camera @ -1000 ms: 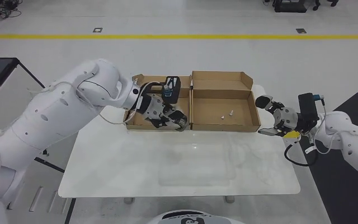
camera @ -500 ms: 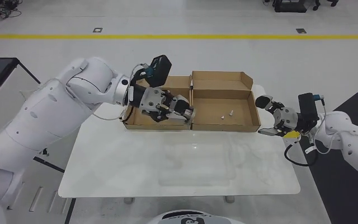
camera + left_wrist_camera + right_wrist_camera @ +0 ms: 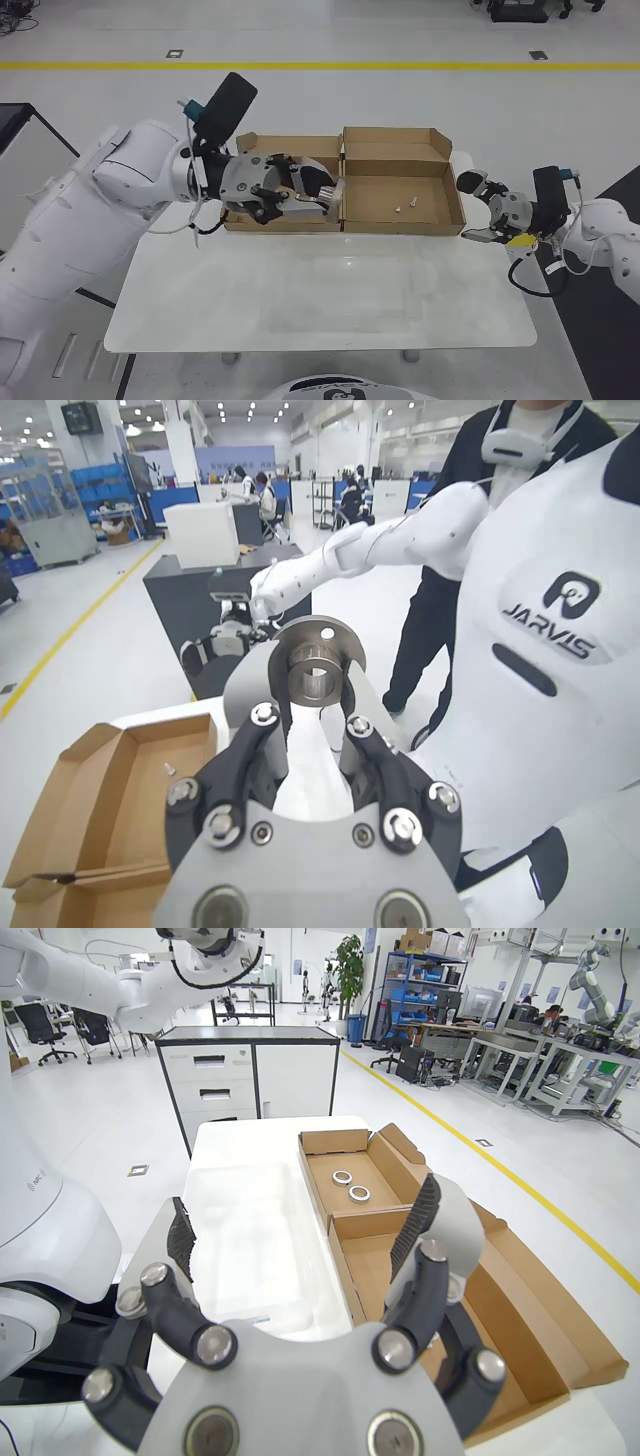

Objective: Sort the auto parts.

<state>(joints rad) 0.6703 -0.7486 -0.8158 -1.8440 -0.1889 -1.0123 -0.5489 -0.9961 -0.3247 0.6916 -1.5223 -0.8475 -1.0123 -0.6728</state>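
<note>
Cabinet w/ drawers [image 3: 250, 1078] just past table [image 3: 235, 1143] end; yellow floor line [image 3: 320, 65].

The hall is lit brightly and evenly by rows of ceiling lamps [image 3: 240, 407]. Mild glare is carried by the white surface [image 3: 300, 290]. Straight lines are bowed toward the wrist views' edges.

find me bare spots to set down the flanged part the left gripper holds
Right box floor is mostly bare, with two small parts near its middle. The table is bare on both sides of the clear tray. Crowded: the left box, with two rings inside and the left gripper holding the flanged part over it.
</note>
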